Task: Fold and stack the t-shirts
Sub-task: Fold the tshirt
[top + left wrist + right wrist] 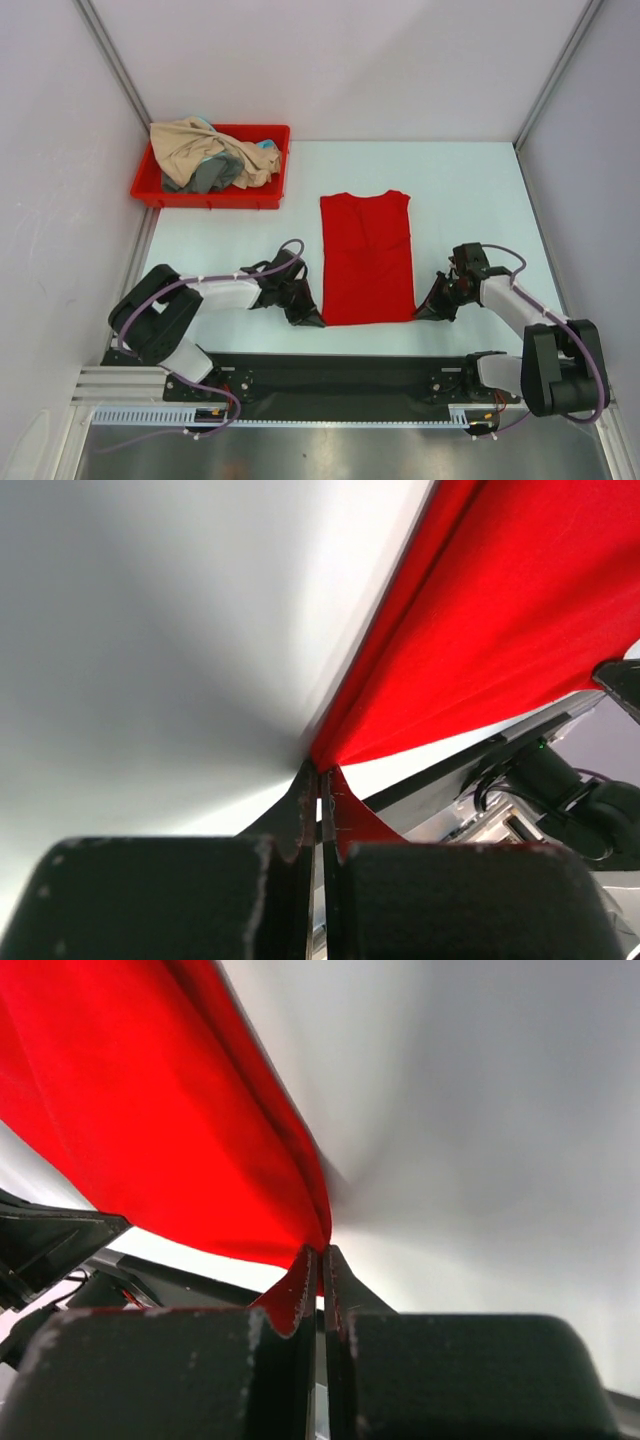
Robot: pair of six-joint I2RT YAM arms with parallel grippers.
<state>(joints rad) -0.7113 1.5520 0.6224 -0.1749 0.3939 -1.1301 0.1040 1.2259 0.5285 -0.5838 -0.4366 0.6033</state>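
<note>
Both jaws are clamped on the red shirt's (366, 258) near corners, left gripper (312, 318) and right gripper (424, 312) alike. Shirt lies mid-table, already narrowed. Recommend lifting both corners level and together toward the far edge, keeping hem taut.

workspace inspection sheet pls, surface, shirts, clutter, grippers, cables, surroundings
surface: pale table, flat, no spills seen
job's things: red t-shirt lying as a narrow lengthwise-folded strip mid-table; beige, grey and light blue shirts heaped in the red tray at far left
clutter: nothing seen
grippers: left gripper and right gripper each shut on a near corner of the red t-shirt
cables: purple cable looped along each arm, clear of the cloth
surroundings: white enclosure walls
</note>
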